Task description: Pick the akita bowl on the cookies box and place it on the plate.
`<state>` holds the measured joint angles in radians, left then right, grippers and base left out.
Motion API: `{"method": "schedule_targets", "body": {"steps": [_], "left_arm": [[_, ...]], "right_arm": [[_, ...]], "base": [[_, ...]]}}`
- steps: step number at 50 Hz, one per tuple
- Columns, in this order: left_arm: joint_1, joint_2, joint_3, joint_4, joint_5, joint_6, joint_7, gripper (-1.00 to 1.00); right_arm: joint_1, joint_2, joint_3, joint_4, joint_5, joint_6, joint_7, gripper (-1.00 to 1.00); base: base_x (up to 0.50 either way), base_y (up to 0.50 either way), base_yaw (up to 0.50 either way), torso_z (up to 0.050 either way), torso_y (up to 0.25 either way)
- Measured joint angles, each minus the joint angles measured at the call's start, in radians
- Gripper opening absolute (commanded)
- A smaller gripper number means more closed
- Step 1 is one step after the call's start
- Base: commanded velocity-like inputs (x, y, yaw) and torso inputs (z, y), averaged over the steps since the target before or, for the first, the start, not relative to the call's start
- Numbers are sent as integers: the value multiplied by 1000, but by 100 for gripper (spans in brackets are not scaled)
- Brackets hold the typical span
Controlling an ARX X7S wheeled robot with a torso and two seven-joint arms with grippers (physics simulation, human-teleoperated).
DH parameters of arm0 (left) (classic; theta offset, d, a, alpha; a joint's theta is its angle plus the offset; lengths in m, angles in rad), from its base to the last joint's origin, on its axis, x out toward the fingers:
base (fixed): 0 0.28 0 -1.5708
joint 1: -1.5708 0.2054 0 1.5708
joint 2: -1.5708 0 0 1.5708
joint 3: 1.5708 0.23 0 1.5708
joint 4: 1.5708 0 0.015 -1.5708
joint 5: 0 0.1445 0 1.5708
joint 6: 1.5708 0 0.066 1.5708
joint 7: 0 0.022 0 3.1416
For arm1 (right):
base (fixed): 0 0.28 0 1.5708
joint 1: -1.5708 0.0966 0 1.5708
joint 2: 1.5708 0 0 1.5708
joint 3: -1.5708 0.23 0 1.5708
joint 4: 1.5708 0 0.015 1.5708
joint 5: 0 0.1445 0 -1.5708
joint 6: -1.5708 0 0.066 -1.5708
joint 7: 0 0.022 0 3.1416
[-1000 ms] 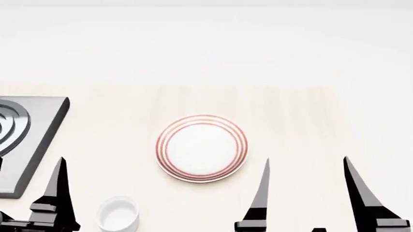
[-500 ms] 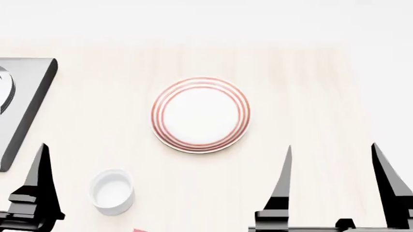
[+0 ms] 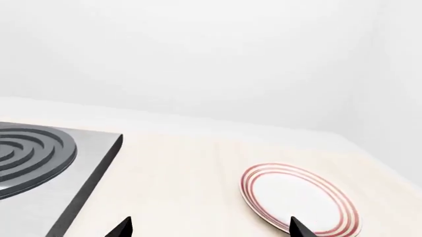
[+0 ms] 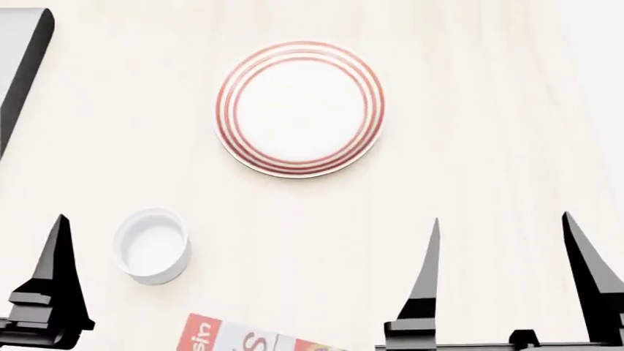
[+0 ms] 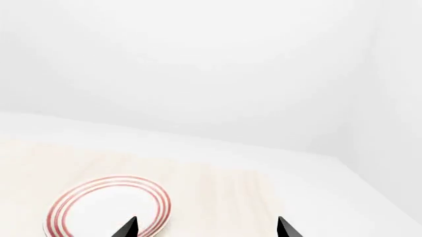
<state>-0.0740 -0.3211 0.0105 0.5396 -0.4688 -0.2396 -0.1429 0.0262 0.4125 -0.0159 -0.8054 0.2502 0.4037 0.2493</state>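
From the head camera I look down on a pale wooden counter (image 4: pixel 468 146). The plate (image 4: pixel 299 108), white with thin red rings around its rim, lies flat on it, and I take this plate as my landmark. Nothing lies on the plate. A small plain white cup (image 4: pixel 152 245) stands upright on the counter, nearer to me than the plate and toward my left side, well apart from it. Nearer still, at the lower edge of the view, I see one corner of the cookies box (image 4: pixel 244 337), red and white with some letters on it. The rest of the box is cut off, so I cannot see the akita bowl in any of the views. Far to the left of the plate there is the dark edge of a stove top (image 4: pixel 20 66); the left wrist camera shows its spiral burner (image 3: pixel 29 150).

My right claw (image 4: pixel 507 281) hovers above bare counter, on the near right of the plate, with its two black fingers spread wide and nothing between them. Of my left claw (image 3: pixel 207 228) the head camera shows only one finger, but the left wrist camera shows both tips wide apart, also holding nothing.
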Motion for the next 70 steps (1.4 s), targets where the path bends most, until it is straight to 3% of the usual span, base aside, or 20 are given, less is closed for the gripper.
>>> {"method": "schedule_targets", "body": {"steps": [30, 50, 59, 70], "left_arm": [[-62, -38, 24, 8, -1, -75, -28, 100], [-224, -114, 60, 13, -113, -210, 56, 100], [-261, -133, 70, 0, -141, -237, 84, 100], [-274, -144, 78, -2, -152, -250, 93, 100]], "right_arm": [[3, 13, -2, 3, 20, 16, 3, 100], [106, 65, -14, -51, 104, 227, -4, 100], [210, 120, -6, -139, 230, 421, 5, 100], [442, 341, -91, -206, 684, 515, 248, 100]], "base": [[0, 0, 0, 0, 0], [0, 0, 0, 0, 0], [0, 0, 0, 0, 0], [0, 0, 0, 0, 0]]}}
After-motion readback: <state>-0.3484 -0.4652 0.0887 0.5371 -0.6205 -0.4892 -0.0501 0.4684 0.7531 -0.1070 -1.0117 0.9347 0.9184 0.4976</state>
